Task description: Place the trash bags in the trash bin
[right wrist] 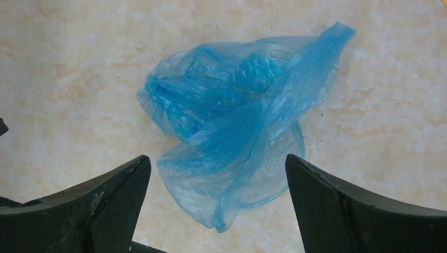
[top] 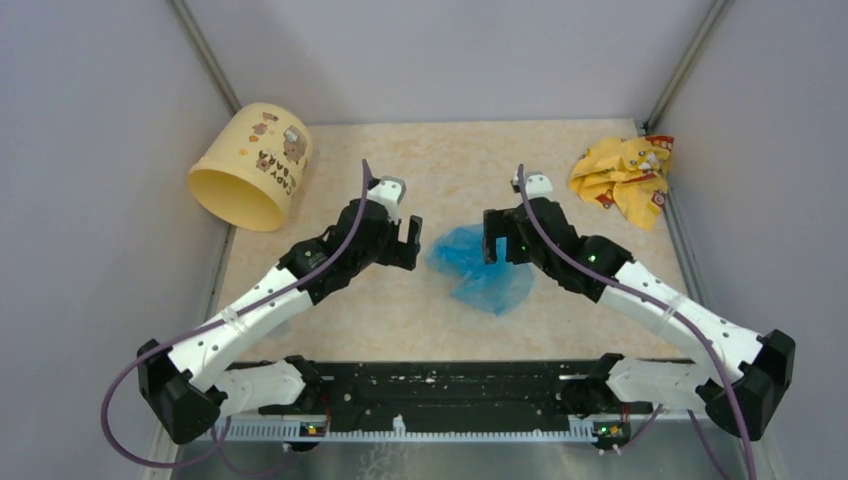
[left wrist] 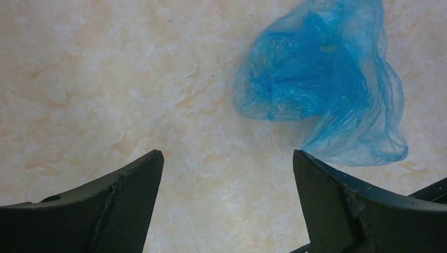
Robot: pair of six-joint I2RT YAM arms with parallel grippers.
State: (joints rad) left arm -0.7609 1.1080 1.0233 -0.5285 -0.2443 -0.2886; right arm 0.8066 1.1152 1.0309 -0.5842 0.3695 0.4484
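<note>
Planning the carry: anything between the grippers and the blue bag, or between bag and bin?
Nothing visible. The left gripper and right gripper flank the blue bag; only the left arm lies toward the bin.

Three cameras, one table (top: 400,310)
The top camera is looking down from behind the near edge, taking in the whole surface; both wrist cameras are peering close past their own fingers (left wrist: 95,211), sharing the blue bag (top: 478,266) mid-table.

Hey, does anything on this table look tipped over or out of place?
Yes. The trash bin lies tipped on its side at the far left edge, its mouth facing sideways, not up. A crumpled yellow-and-red wrapper lies loose in the far right corner.
</note>
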